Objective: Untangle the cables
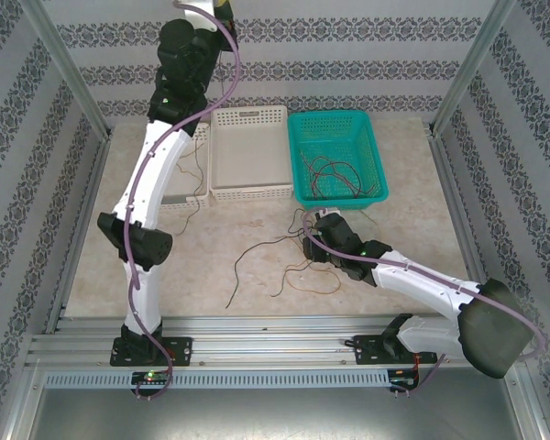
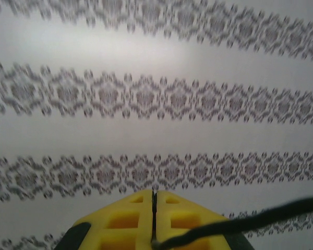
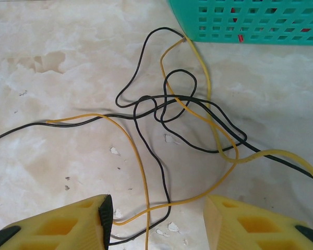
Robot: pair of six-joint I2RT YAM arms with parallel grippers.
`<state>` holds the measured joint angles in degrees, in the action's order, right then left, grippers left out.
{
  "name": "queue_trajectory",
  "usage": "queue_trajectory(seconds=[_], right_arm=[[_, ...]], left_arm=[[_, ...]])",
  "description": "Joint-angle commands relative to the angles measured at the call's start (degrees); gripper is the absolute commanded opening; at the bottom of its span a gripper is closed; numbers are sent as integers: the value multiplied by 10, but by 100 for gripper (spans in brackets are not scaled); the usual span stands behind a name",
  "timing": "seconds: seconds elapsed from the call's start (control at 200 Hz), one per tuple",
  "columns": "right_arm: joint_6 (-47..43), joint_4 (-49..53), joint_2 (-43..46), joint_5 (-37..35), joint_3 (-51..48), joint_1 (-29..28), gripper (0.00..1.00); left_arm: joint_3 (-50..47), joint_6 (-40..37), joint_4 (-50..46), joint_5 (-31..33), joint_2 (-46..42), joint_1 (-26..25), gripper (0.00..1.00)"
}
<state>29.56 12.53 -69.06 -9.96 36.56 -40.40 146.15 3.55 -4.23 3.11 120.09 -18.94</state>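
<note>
A tangle of black and yellow-orange cables (image 3: 177,112) lies on the marble tabletop just in front of the teal basket (image 3: 250,21). My right gripper (image 3: 159,219) hovers low over it, open, with an orange strand and a black strand running between its yellow fingers (image 3: 57,226) untouched. From above, my right gripper (image 1: 310,231) is at the basket's near corner, and loose cables (image 1: 275,261) trail toward the table's front. More cables (image 1: 335,174) lie inside the teal basket (image 1: 371,137). My left gripper (image 2: 154,194) is raised high at the back wall (image 1: 222,9), shut on a dark cable (image 2: 240,223).
A white basket (image 1: 249,115) stands left of the teal one. A second white basket (image 1: 188,188) sits partly behind the left arm. Patterned walls and metal frame posts (image 1: 78,82) enclose the table. Bare tabletop (image 1: 183,266) lies at the front left.
</note>
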Motion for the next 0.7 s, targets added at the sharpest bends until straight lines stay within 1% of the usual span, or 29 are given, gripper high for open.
queue_trajectory(seconds=[0.0,0.14,0.3,0.395,0.5,0.58,0.6,0.649,0.694], right_arm=[[-9,-6,-10,4,3,-3,50],[-3,-17,-29,12,5,-3,50],[7,-32,-35,19,-7,-3,49],[10,-39,-41,22,-10,-3,49],[13,-43,-51,32,-10,-5,50],[14,-42,-52,37,-11,-8,51],[15,-41,-51,38,-12,-8,52],[15,-37,-47,38,-13,-8,55],[15,-35,-42,38,-15,-8,56]], left_arm=[[34,59,47,-37,20,9,0],[31,75,43,-43,71,12,0],[-6,90,28,-66,115,3,0],[-19,80,15,-56,137,-9,0],[-29,95,8,-36,162,-9,0],[-22,104,-8,-36,188,-9,0],[-18,107,-15,-36,195,-10,5],[-13,115,-33,-44,208,-10,24],[-15,122,-50,-48,213,-10,47]])
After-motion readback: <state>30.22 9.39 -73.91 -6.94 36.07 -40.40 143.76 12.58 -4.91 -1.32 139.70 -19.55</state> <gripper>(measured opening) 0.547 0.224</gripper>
